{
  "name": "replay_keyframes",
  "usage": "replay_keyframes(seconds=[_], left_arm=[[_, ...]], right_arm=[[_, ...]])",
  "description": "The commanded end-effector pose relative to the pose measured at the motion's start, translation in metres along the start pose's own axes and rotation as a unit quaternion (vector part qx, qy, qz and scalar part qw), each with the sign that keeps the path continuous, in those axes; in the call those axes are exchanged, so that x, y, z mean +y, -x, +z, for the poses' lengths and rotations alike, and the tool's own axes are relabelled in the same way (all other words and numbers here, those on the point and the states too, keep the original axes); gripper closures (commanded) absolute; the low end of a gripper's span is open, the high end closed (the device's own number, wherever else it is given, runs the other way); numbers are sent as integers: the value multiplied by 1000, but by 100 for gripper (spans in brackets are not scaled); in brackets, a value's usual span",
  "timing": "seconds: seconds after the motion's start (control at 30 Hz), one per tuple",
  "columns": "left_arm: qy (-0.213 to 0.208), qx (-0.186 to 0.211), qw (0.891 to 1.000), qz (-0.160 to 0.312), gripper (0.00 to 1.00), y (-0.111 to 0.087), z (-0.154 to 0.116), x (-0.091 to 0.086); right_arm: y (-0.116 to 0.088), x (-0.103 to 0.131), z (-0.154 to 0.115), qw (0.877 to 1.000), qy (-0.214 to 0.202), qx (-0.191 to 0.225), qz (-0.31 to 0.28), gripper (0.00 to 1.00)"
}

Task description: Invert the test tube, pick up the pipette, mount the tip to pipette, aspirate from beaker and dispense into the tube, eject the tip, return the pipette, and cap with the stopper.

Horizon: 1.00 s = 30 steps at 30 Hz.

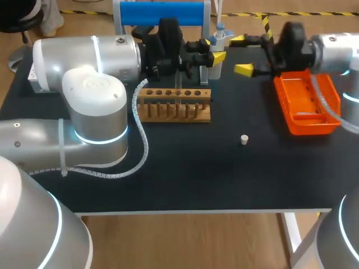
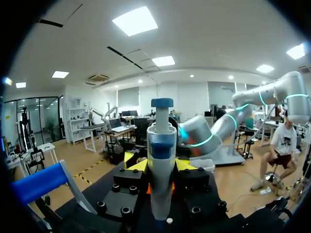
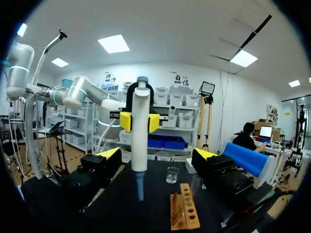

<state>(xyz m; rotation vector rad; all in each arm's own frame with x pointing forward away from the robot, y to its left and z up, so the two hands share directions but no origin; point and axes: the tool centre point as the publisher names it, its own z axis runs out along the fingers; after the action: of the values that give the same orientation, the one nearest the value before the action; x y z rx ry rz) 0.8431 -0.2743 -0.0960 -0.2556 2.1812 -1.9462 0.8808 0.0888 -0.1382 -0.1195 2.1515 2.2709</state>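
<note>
The white pipette [image 1: 219, 37] with a blue cap is held upright above the back of the table, and my left gripper [image 1: 214, 51] is shut on its body. In the left wrist view the pipette [image 2: 161, 141] fills the gap between the yellow tips of the left gripper [image 2: 160, 165]. My right gripper [image 1: 240, 54] is just right of it, open wide, touching nothing. In the right wrist view the pipette [image 3: 139, 131] is ahead of the right gripper [image 3: 158, 154], clear of both fingers. A clear tube [image 1: 178, 85] stands in the wooden rack [image 1: 175, 105]. A small beaker [image 3: 172, 174] sits beyond the rack [image 3: 183, 211].
An orange tray [image 1: 307, 102] lies at the right under my right arm. The small white stopper [image 1: 244, 139] rests on the black mat to the left of it. A blue pipette stand [image 1: 162, 13] is at the back edge. A white cable loops beside the left arm.
</note>
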Motion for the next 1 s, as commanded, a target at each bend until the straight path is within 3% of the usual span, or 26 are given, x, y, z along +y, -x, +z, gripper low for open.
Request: replay_keyframes(seconds=[0.03,0.2,0.5,0.83,1.0], left_arm=[[-1,-1,1000,0,100,-1,0,0],[-1,-1,1000,0,100,-1,0,0],[-1,-1,1000,0,100,-1,0,0],[-1,-1,1000,0,100,-1,0,0],[-1,-1,1000,0,100,-1,0,0]], right_arm=[[15,-5,-33,999,-20,-31,4,0],[60,-11,-34,996,-44,-73,29,0],[138,-18,8,988,-101,-112,31,0],[187,-37,47,977,-177,-121,0,0],[206,-40,61,974,-188,-127,-2,0]])
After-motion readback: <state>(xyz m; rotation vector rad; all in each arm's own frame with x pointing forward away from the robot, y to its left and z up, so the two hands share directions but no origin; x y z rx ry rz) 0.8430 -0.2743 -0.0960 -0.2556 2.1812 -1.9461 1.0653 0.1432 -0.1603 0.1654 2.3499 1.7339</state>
